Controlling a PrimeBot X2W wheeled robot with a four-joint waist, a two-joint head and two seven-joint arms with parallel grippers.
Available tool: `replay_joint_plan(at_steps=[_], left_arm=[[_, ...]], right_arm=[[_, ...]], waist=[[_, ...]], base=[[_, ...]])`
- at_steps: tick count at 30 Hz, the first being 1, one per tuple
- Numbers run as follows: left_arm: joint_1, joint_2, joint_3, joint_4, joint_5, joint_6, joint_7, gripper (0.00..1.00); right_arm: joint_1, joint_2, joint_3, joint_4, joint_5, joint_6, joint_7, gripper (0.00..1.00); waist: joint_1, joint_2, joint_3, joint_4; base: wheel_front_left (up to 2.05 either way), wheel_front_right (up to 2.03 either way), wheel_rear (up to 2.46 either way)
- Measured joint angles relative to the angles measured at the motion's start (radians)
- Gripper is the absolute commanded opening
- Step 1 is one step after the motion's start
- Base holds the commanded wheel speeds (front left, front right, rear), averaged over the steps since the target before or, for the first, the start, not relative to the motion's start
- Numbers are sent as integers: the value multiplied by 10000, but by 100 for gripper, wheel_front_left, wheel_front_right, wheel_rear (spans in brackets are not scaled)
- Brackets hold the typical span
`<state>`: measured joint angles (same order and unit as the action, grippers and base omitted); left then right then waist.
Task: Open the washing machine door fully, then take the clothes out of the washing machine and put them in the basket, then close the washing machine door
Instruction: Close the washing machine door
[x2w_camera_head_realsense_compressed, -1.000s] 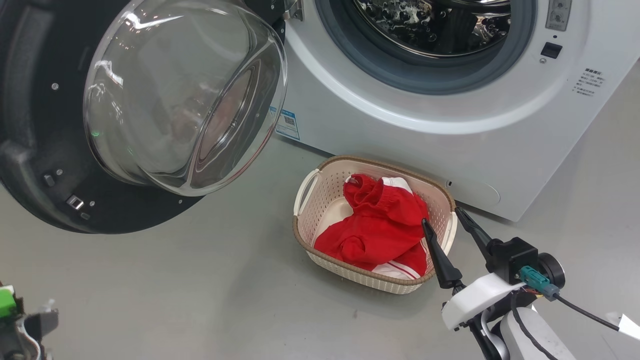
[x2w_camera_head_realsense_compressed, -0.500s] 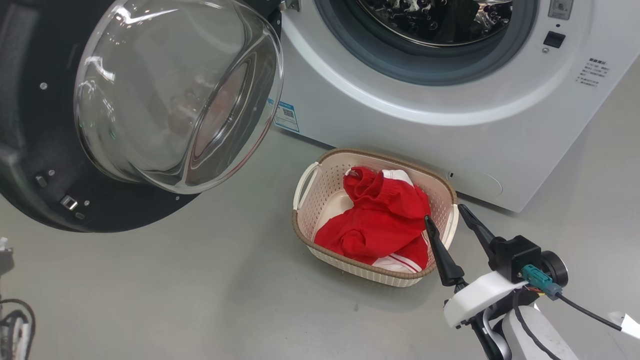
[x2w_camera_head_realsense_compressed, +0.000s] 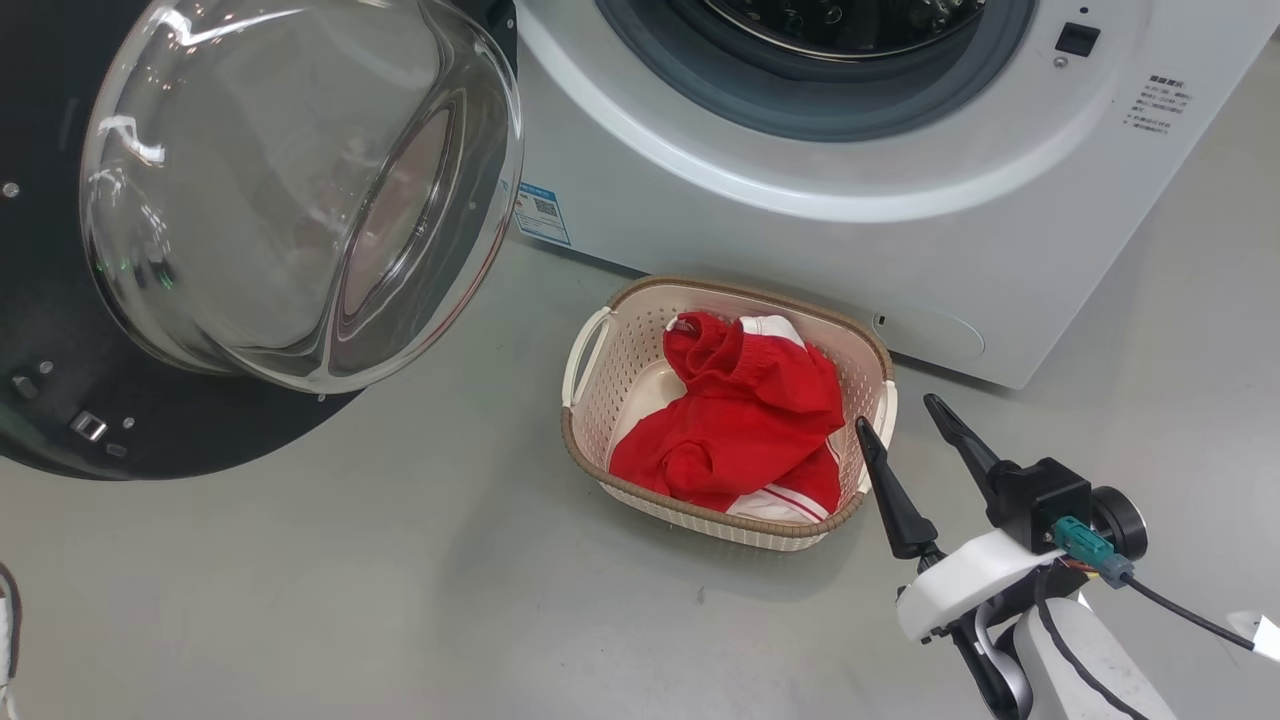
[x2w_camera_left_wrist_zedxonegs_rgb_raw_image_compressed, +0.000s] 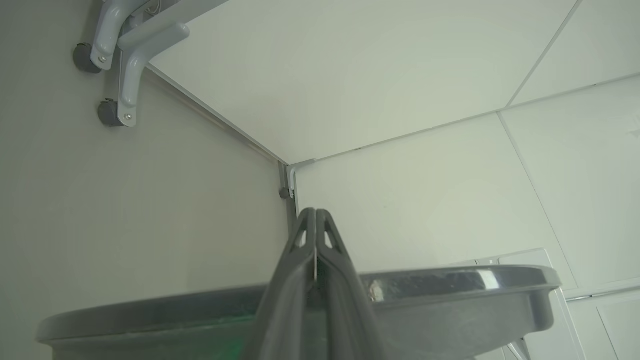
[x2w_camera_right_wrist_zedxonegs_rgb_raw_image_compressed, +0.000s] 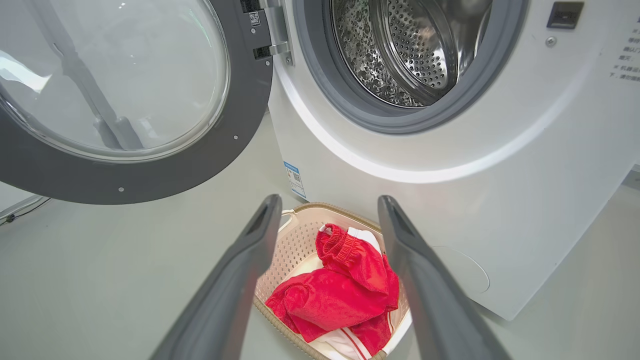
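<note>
On the floor just before the washing machine (x2w_camera_head_realsense_compressed: 900, 250), the basket (x2w_camera_head_realsense_compressed: 625, 370) is holding the clothes (x2w_camera_head_realsense_compressed: 745, 425) in a red heap; the washing machine door (x2w_camera_head_realsense_compressed: 290, 190) is standing wide open; the right gripper (x2w_camera_head_realsense_compressed: 896, 410) is hovering beside the basket, jaws spread, empty; the left gripper (x2w_camera_left_wrist_zedxonegs_rgb_raw_image_compressed: 316, 212) is keeping its jaws pressed together on nothing.

We see red clothes (x2w_camera_head_realsense_compressed: 740, 430) with white stripes mid-frame; the basket (x2w_camera_head_realsense_compressed: 620, 372) cream, brown-rimmed; the washing machine (x2w_camera_head_realsense_compressed: 760, 250) white; the washing machine door (x2w_camera_head_realsense_compressed: 40, 350) black-rimmed, upper left.
</note>
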<state>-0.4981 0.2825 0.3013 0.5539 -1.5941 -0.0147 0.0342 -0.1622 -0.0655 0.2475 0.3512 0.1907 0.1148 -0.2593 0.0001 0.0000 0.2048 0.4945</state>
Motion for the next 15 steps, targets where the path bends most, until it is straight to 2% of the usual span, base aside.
replay_joint_plan(at_steps=[12,15], left_arm=[[-374,96,-67,669,-328,-8,775,0],[-388,127,-111,754,-570,-182,1104,0]], right_arm=[[-1,-48,-153,-2,0,2,-2,100],[-1,-48,-180,0,0,2,-2,100]], waist=[[0,0,74,-31],[0,0,68,-10]], base=[[0,0,0],[0,0,0]])
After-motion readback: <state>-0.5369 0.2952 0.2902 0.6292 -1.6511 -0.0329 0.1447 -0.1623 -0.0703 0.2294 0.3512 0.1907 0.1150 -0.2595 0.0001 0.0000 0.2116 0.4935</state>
